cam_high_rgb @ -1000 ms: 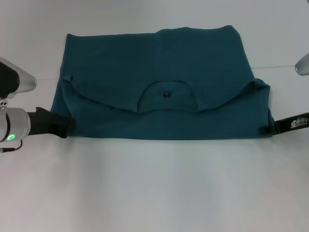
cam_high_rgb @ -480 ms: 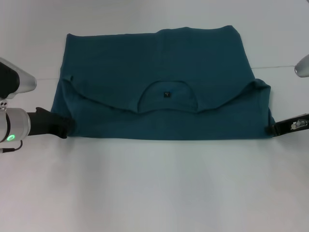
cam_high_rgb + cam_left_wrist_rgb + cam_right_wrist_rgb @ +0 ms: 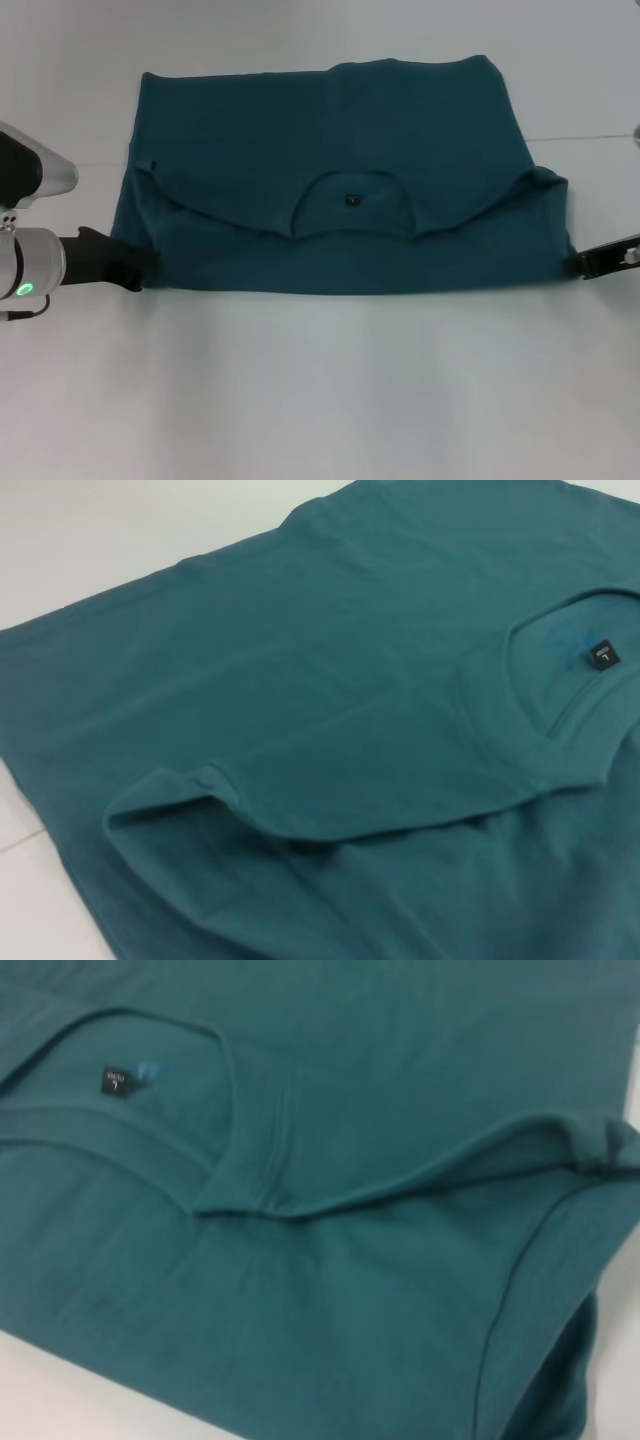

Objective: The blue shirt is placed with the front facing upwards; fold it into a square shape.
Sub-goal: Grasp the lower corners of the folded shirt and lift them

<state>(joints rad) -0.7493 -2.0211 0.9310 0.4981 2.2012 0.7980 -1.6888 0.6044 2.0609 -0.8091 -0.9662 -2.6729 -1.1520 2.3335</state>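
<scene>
The blue shirt (image 3: 330, 130) lies flat on the white table (image 3: 320, 400). Its collar half is folded over toward the near edge, so the round neckline (image 3: 350, 205) with a small black label (image 3: 601, 656) shows in the middle. My left gripper (image 3: 140, 268) sits at the shirt's near left corner, touching the cloth edge. My right gripper (image 3: 582, 264) is low at the near right corner, just at the cloth's edge. The left wrist view shows the shirt (image 3: 330, 660) with a folded sleeve (image 3: 170, 790). The right wrist view shows the shirt (image 3: 350, 1260) and the label (image 3: 117, 1082).
Bare white table surrounds the shirt on all sides, with a wide strip in front of it. A thin seam line (image 3: 590, 137) crosses the table behind the right arm.
My right gripper has closed at the shirt's near right corner. The shirt shifted slightly right. The left gripper stayed put.
</scene>
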